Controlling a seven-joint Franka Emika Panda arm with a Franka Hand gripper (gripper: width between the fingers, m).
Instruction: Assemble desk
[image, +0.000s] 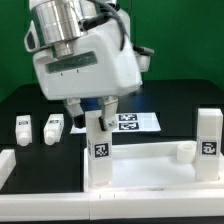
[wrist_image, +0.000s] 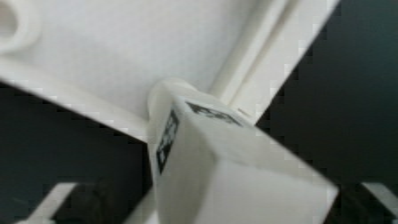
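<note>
Tabletop (image: 150, 172) lies flat on the black table (image: 45, 160); all places below are taken from it.

Leg A (image: 100, 148) stands upright at the tabletop's corner on the exterior view's left, with its tag facing the camera. In the wrist view, leg A (wrist_image: 231, 170) fills the centre and its far end meets the tabletop (wrist_image: 125, 70).

Gripper (image: 96, 110) hangs directly over leg A, one jaw on each side of its top. The jaws are spread. The wrist view shows dark gaps beside the leg, and nothing is held.

Leg B (image: 208, 135) stands upright at the tabletop's opposite corner, on the exterior view's right. A small white block (image: 185, 152) sits on the tabletop just beside leg B; what it is cannot be told.

First loose leg (image: 23, 128) and second loose leg (image: 53, 127) lie on the table past the tabletop's left end, well apart from it.

Marker board (image: 136, 122) lies behind the tabletop, partly hidden by the gripper and leg A.
</note>
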